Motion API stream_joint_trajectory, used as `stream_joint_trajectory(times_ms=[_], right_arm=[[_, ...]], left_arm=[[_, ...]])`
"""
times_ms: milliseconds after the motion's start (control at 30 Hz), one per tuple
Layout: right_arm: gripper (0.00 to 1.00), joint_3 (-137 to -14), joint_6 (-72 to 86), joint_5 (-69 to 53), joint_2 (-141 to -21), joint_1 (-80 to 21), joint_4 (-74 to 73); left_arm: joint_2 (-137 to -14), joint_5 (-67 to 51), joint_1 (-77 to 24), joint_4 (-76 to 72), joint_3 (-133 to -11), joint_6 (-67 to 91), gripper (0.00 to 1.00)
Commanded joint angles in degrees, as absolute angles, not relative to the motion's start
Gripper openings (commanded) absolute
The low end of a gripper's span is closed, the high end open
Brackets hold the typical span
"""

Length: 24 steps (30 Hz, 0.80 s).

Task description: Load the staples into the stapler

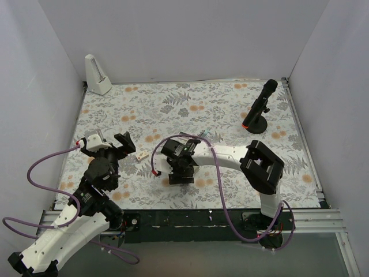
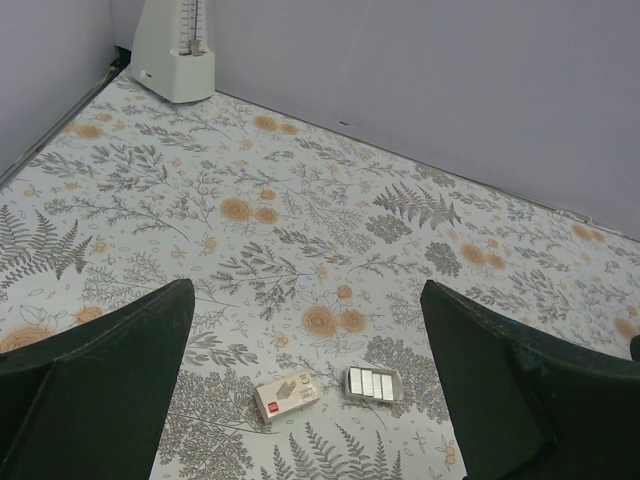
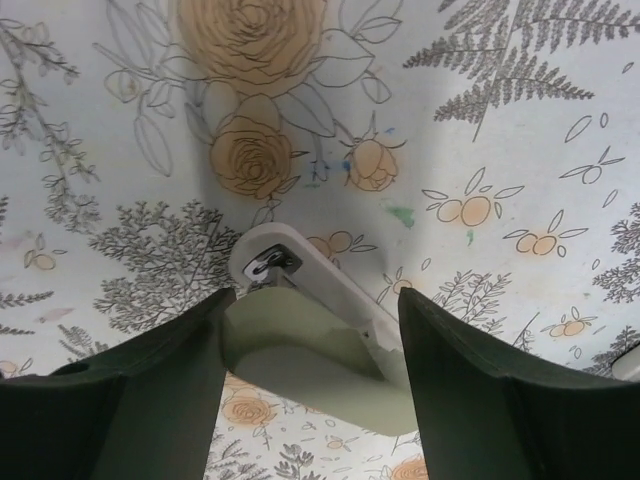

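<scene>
A white metronome-shaped thing stands far back-left of the stapler. Left of the stapler, the left hand is spread wide and grips nothing. Just ahead of it on the floral tabletop lie the staples box, its red label too small to read, and the grey staple block beside it. The right hand is closing on the stapler, a finger on either side. A black stand sits back-right of the stapler.

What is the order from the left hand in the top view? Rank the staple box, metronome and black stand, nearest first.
1. Staple box, just right of the left hand.
2. Metronome, far-left corner.
3. Black stand, far right.
</scene>
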State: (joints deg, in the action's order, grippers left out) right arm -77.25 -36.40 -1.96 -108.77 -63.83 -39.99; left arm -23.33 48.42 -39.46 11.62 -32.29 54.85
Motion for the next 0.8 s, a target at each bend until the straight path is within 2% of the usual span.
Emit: stream_joint_trajectory(times_ms=[0,200,400,767], right_arm=[[0.67,-79.2,-33.4,-2.0,-109.6,-60.9,-38.8],[0.41,-74.2,-28.8,-1.0,-107.0,-57.0,-36.1],[0.31,-66.6,-22.2,2.8,-102.0,-50.7,-33.4],[0.33,-56.2,-3.3,6.4,-95.6,-30.4,-33.2]], left_arm=[[-23.4,48.1,-39.0,11.9,-32.0,54.5,0.98],[-23.9,47.5,-39.0,11.5,-31.9,54.3,0.98],[-24.2,46.9,-38.9,11.5,-31.9,54.2,0.98],[-23.9,45.7,-38.9,11.2,-31.7,54.4,0.98]])
